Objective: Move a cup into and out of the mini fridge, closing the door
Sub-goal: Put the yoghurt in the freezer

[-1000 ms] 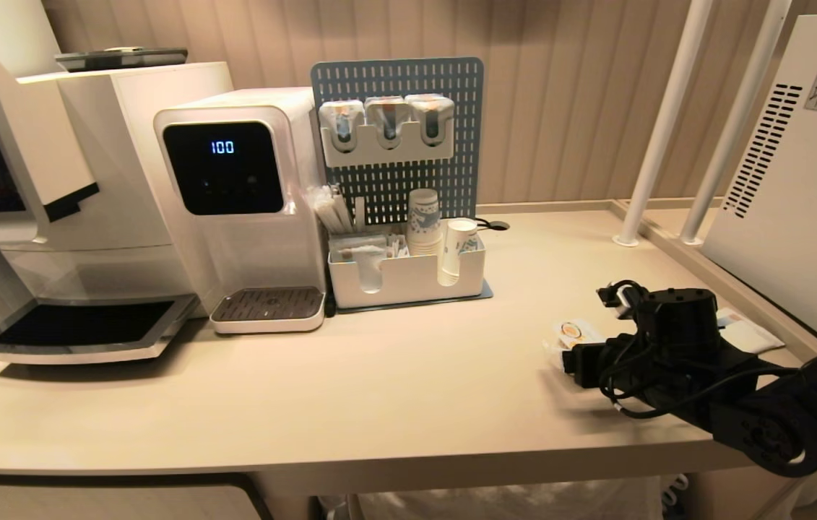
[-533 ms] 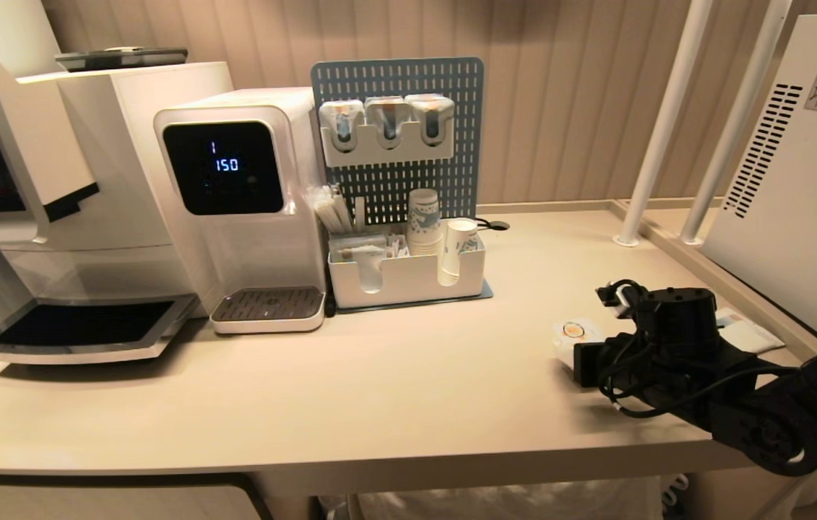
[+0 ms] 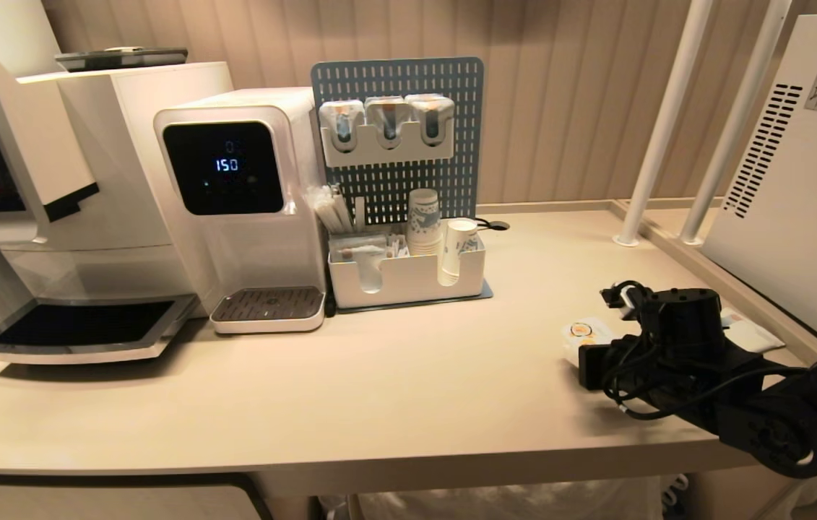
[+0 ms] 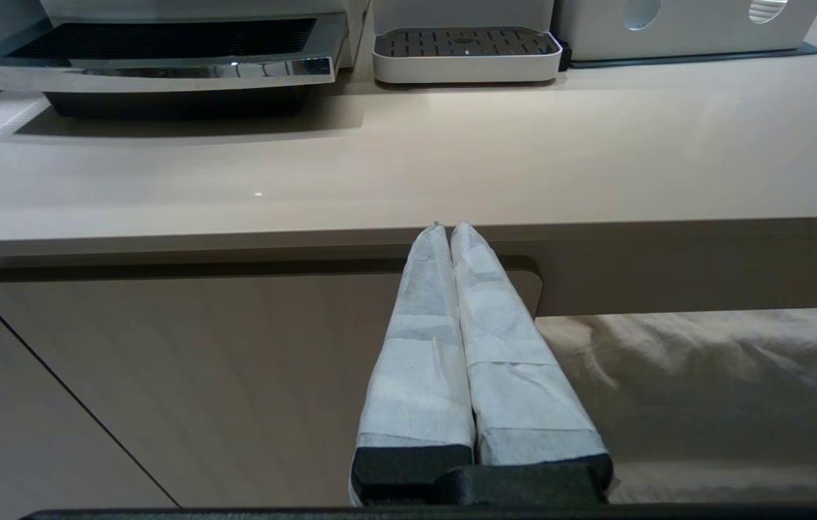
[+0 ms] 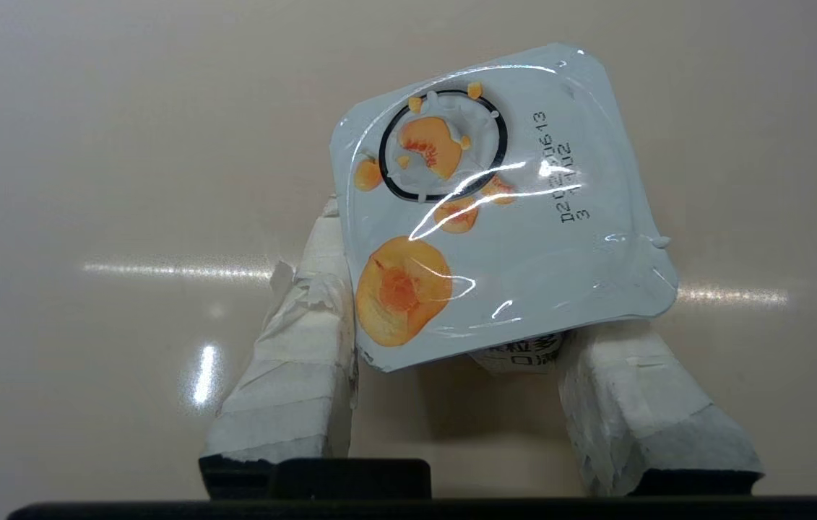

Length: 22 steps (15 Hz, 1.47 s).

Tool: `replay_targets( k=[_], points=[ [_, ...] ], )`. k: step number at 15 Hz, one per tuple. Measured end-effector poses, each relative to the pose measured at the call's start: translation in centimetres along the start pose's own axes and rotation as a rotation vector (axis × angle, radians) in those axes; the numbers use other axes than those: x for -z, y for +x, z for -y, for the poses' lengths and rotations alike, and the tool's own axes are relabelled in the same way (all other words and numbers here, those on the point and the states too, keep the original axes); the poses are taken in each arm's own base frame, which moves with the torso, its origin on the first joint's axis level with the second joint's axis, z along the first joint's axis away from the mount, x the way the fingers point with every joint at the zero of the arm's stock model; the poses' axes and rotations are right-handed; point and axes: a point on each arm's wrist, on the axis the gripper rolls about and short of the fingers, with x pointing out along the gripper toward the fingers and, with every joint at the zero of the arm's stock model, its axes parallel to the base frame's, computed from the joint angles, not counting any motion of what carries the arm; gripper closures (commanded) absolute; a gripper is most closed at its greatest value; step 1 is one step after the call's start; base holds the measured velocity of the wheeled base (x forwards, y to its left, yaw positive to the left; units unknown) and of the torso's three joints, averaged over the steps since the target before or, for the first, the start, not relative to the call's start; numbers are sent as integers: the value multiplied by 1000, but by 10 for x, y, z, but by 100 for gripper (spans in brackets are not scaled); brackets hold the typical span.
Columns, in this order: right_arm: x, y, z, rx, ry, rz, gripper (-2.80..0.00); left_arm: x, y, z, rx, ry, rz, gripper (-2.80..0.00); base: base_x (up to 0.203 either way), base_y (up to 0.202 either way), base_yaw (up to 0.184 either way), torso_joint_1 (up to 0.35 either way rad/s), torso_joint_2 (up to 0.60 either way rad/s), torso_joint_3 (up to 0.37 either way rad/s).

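Observation:
The cup [image 5: 495,209], a squat white tub with peach pictures on its square foil lid, stands on the beige counter [image 3: 415,375] at the right, a little tilted in the right wrist view. My right gripper [image 5: 466,274] has its white-taped fingers [image 5: 300,339] pressed to the cup's two sides under the lid. In the head view the same gripper [image 3: 576,345] lies low over the counter with the cup [image 3: 585,332] at its tip. The mini fridge [image 3: 798,202] shows only its vented white side at far right; its door is out of view. My left gripper [image 4: 449,227] is shut, parked below the counter's front edge.
A water dispenser [image 3: 242,202] and a coffee machine [image 3: 18,180] stand at the left. A pegboard organiser [image 3: 408,267] with paper cups sits mid-back. Two white poles [image 3: 668,123] rise beside the fridge. A flat white packet [image 3: 744,332] lies just behind the right gripper.
The right gripper's fingers closed in on the cup, and the cup shifted slightly toward the fridge with the gripper. The dispenser's display changed.

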Motion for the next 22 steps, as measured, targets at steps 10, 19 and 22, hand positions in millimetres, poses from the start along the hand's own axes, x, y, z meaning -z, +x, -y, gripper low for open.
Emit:
replay_targets(
  k=[10, 19, 22],
  points=[
    [-15, -28, 2, -10, -6, 48, 0, 0, 0, 0, 0, 0, 0, 0, 0, 0, 0, 0, 0, 0],
    [-23, -76, 14, 23, -35, 103, 0, 0, 0, 0, -1, 0, 0, 0, 0, 0, 0, 0, 0, 0],
    [-24, -96, 24, 77, -61, 108, 0, 0, 0, 0, 0, 0, 0, 0, 0, 0, 0, 0, 0, 0]
  ],
)
